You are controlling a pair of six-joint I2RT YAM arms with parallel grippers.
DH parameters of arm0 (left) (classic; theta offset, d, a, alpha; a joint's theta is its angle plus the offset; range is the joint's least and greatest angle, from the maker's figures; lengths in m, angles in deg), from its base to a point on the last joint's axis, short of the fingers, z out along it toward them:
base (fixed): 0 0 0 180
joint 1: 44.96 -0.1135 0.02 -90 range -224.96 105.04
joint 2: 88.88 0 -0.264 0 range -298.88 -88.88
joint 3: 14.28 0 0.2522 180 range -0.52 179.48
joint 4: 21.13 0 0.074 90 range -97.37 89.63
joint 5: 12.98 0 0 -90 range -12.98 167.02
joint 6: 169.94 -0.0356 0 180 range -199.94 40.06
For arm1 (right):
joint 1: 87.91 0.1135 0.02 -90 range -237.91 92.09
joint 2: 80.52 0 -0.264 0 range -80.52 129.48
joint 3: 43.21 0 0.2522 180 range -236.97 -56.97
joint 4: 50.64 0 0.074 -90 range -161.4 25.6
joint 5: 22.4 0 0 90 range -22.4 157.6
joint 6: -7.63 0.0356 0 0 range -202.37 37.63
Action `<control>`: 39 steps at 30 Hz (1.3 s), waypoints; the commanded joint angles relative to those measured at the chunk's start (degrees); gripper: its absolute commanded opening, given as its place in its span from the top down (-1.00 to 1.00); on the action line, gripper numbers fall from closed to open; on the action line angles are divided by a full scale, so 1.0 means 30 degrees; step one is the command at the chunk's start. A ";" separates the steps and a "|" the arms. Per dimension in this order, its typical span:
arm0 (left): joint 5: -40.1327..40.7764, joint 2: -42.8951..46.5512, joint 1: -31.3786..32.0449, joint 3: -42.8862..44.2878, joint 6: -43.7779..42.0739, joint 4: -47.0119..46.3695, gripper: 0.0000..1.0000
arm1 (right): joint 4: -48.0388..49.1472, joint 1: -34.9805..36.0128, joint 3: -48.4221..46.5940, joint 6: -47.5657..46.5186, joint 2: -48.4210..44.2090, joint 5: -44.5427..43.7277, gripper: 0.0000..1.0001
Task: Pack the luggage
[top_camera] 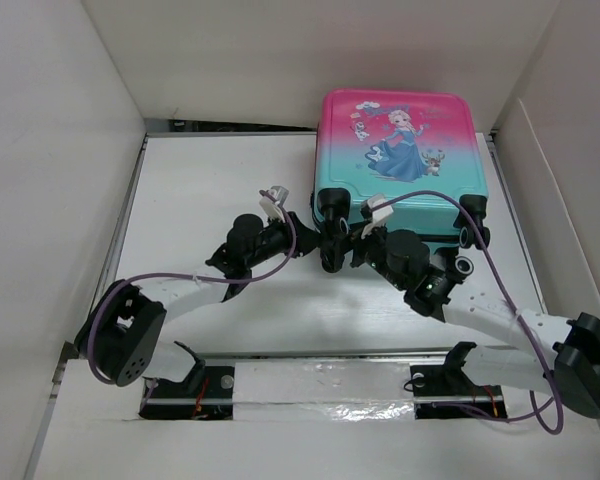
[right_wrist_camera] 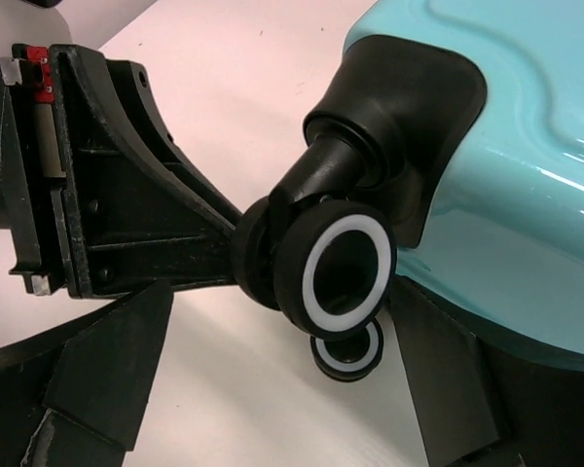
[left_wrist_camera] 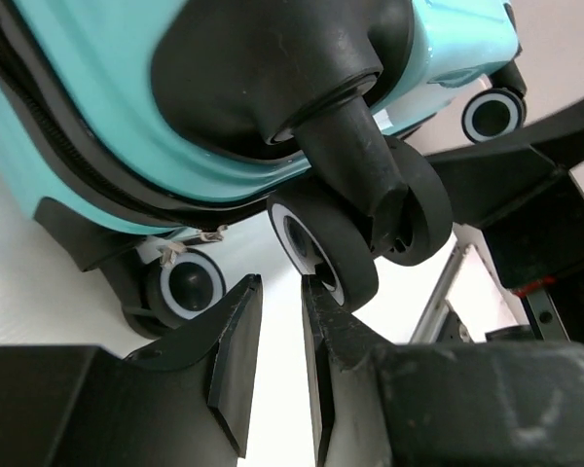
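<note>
White walls box in the table [top_camera: 210,180] on three sides. The luggage [top_camera: 400,150] lies flat and closed against the far edge, nearer the far right corner. Its princess side faces up and its wheels point toward the near edge.

Both arms crowd its near left caster [left_wrist_camera: 326,243]. On the right arm [top_camera: 500,320] the jaws are spread wide, with that caster sitting between them, not pinched. On the left arm [top_camera: 195,290] the jaws are only narrowly parted and grip nothing. The caster looks to touch the tip of one finger [left_wrist_camera: 336,331].

My worry is the caster itself. It swivels and rolls, so if I close on it I expect it to twist out of the grip. The whole case could also skate along the far wall instead of lifting or turning.

With two wrists this close together, I judge that a small correction on one arm could knock it into the other. Packing has not begun, as far as I can tell, since the shell has to be opened first.
</note>
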 commanded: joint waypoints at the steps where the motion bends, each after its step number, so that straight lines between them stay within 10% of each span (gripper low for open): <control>1: -0.1304 -0.0184 -0.0035 0.0826 0.0476 -0.2646 0.60 | 0.0159 -0.0823 -0.0765 0.0318 -0.0316 0.1065 -1.00; 25: -0.2450 -0.1445 -0.0035 0.0826 0.0682 -0.4318 0.60 | 0.6572 -0.3464 -0.0648 0.4157 0.3637 0.6987 -0.86; 32: -0.2479 -0.1416 -0.0035 0.0739 0.0477 -0.4172 0.61 | 0.7366 -0.3288 -0.0531 0.4508 0.3814 0.5171 -0.36; 39: -0.1368 -0.0949 -0.0035 0.0359 -0.0691 -0.2829 0.50 | 0.7661 -0.3288 -0.0296 0.4714 0.3580 0.4496 0.62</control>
